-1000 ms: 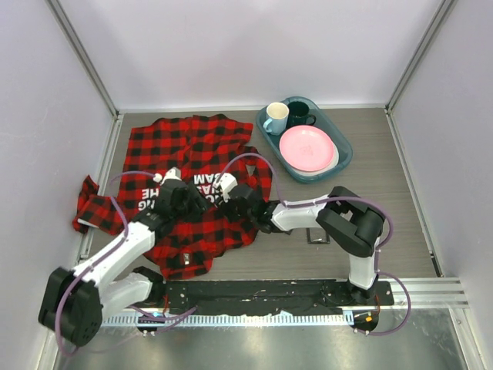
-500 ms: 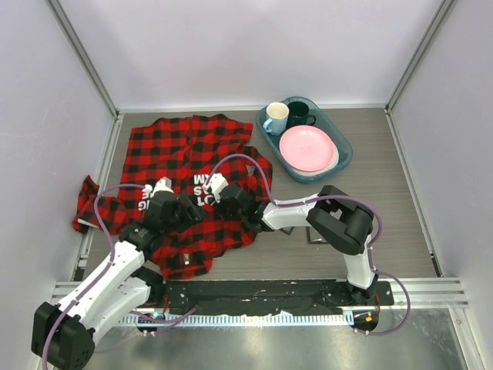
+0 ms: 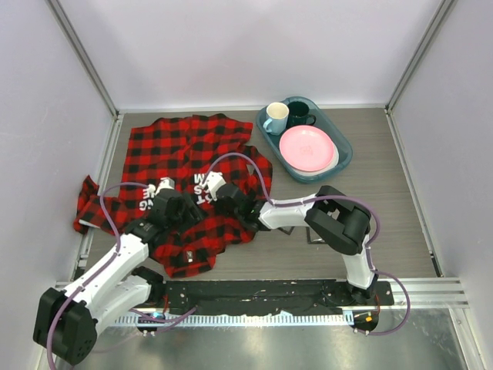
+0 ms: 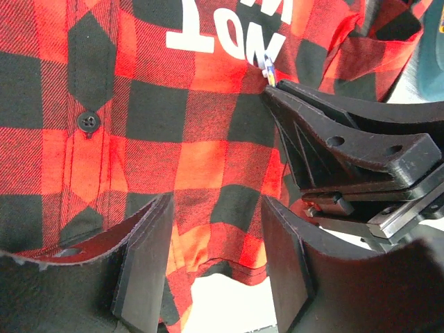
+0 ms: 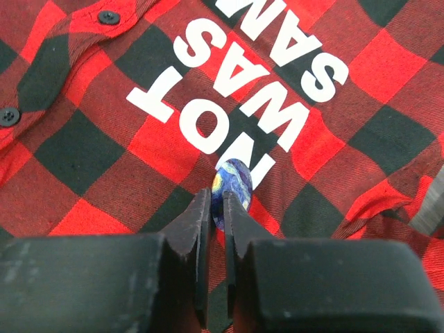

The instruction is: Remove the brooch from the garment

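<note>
The garment point(image 3: 181, 146), a red-and-black checked shirt with white lettering, lies spread on the left of the table. In the right wrist view the brooch point(image 5: 233, 180), a small blue and yellow oval, sits at the lower edge of the lettering on the garment point(image 5: 90, 146). My right gripper point(image 5: 217, 198) is shut on it, pinching its near edge. The left wrist view shows the brooch point(image 4: 268, 71) peeking out at the tip of the right gripper point(image 4: 276, 90). My left gripper point(image 4: 216, 208) hangs open over the shirt's hem, holding nothing, just left of the right one point(image 3: 218, 187).
A teal tray point(image 3: 344, 159) at the back right holds a pink plate point(image 3: 306, 148), a pale mug point(image 3: 276, 117) and a dark mug point(image 3: 300, 114). Grey walls enclose the table on three sides. Bare tabletop lies right of the shirt.
My right gripper's jaws have closed onto the brooch after shifting a little left. The left gripper has drawn slightly back toward the near left and stays open.
</note>
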Controlling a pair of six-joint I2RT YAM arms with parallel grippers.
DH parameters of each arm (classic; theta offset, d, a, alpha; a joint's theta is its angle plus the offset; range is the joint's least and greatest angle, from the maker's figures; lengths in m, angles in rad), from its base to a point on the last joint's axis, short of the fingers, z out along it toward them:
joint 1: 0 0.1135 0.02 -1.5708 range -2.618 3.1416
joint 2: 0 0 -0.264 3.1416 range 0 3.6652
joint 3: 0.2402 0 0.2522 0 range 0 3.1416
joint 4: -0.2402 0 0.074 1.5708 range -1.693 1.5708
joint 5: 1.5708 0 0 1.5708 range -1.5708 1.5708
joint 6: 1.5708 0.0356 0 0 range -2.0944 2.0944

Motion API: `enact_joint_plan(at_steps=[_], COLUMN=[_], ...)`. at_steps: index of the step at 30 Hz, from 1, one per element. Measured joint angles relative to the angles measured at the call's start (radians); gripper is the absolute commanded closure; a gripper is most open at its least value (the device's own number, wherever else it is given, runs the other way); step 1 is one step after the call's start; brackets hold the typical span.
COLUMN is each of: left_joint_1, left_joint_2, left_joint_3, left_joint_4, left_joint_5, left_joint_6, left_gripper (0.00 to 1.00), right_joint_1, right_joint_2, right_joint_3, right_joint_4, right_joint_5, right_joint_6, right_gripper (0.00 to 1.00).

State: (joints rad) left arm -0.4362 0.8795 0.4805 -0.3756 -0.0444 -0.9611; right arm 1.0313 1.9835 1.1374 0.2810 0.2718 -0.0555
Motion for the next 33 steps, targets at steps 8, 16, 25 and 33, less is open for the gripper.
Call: enact_joint_plan(at_steps=[8, 16, 25, 33], left_joint_1=[0.000, 0.000, 0.012, 0.016], left_joint_2=[0.070, 0.234, 0.336, 0.407], left_joint_3=[0.032, 0.065, 0.150, 0.151], left_joint_4=[0.068, 0.162, 0.250, 0.322], left_joint_5=[0.000, 0.022, 0.054, 0.080], left_joint_6=[0.008, 0.023, 0.057, 0.072], left_gripper=[0.43, 0.47, 0.50, 0.55], right_joint_1=[0.000, -0.021, -0.108, -0.181], right_joint_2=[-0.003, -0.018, -0.100, -0.125], right_joint_3=[0.006, -0.023, -0.157, -0.250], right_joint_4=[0.016, 0.049, 0.128, 0.211], right_joint_5=[0.014, -0.001, -0.087, -0.185], right_joint_6=[0.017, 0.121, 0.277, 0.395], right_gripper=[0.99, 0.99, 0.99, 0.99])
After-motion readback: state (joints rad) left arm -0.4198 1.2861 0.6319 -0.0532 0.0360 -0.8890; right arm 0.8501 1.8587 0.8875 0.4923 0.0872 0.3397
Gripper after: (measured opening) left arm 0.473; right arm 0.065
